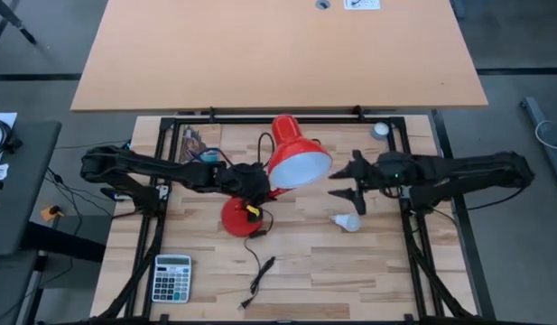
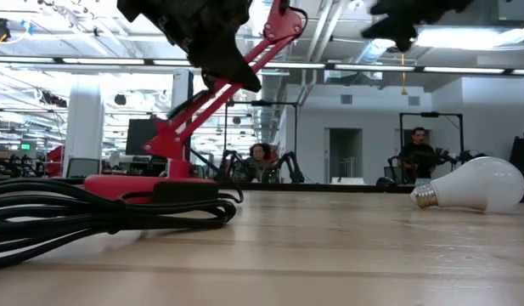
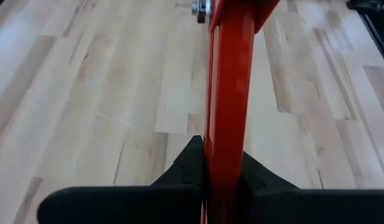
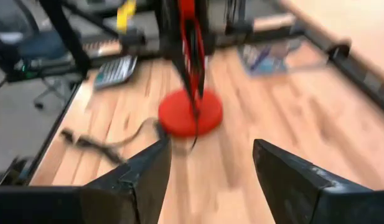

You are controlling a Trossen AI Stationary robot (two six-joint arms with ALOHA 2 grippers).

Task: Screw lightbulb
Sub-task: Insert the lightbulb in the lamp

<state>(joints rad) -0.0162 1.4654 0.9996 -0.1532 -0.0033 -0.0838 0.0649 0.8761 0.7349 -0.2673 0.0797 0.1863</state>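
The lightbulb (image 1: 348, 221) lies on its side on the wooden table (image 1: 350, 271), right of centre, white glass toward the right and metal screw base pointing left in the low view (image 2: 474, 187), nothing touching it. Just above it in the overhead view hangs the right gripper (image 1: 343, 192), fingers spread wide with nothing between them; its wrist camera looks through that gap (image 4: 210, 168) at the lamp's round red base (image 4: 190, 113) across the table. To the left stands the red lamp (image 1: 269, 181), its shade (image 1: 298, 162) tipped toward the right arm, white inside showing. The left gripper (image 1: 256, 183) is clamped on the lamp's red arm (image 3: 229, 99), the dark fingers (image 3: 185, 171) pressed against either side of it. A black cord (image 1: 260, 271) trails from the base toward the near edge, a calculator (image 1: 171, 277) sits at the near-left corner, and a small grey disc (image 1: 380, 130) rests at the far right.
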